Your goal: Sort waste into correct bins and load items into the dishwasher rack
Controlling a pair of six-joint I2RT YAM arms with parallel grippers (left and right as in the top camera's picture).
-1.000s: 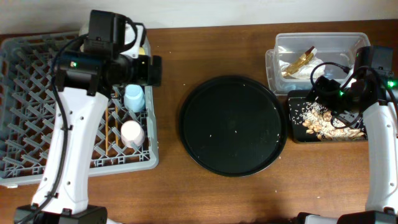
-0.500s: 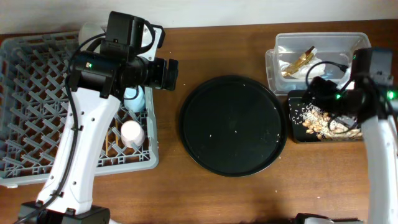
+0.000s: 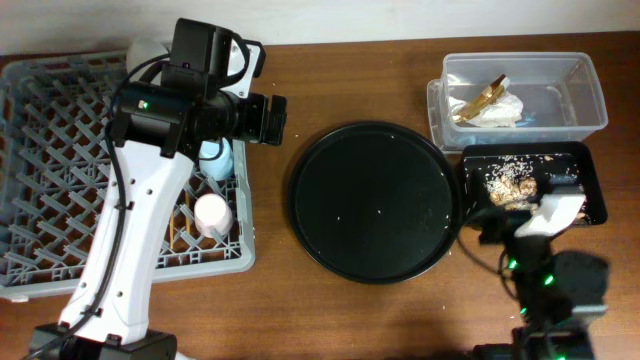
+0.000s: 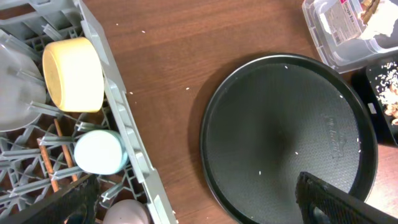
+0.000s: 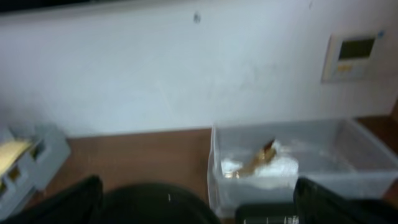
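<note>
Beside the rack (image 3: pixel 60 120), left gripper (image 3: pixel 272 118) gapes wide, empty.

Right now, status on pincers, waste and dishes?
Left pincer, right pincer open, empty. Napkin, wrapper in clear tub; scraps in black tray. Bowl, blue cup, pink cup in rack. Nothing obstructing.

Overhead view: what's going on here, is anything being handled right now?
Nothing is held: the left claw and right claw are both open. The rack holds the bowl, blue cup, pink cup, chopsticks and plate. Napkin and wrapper lie in the clear tub, food scraps in the black tray. The round tray carries only crumbs. Sorting looks finished.
</note>
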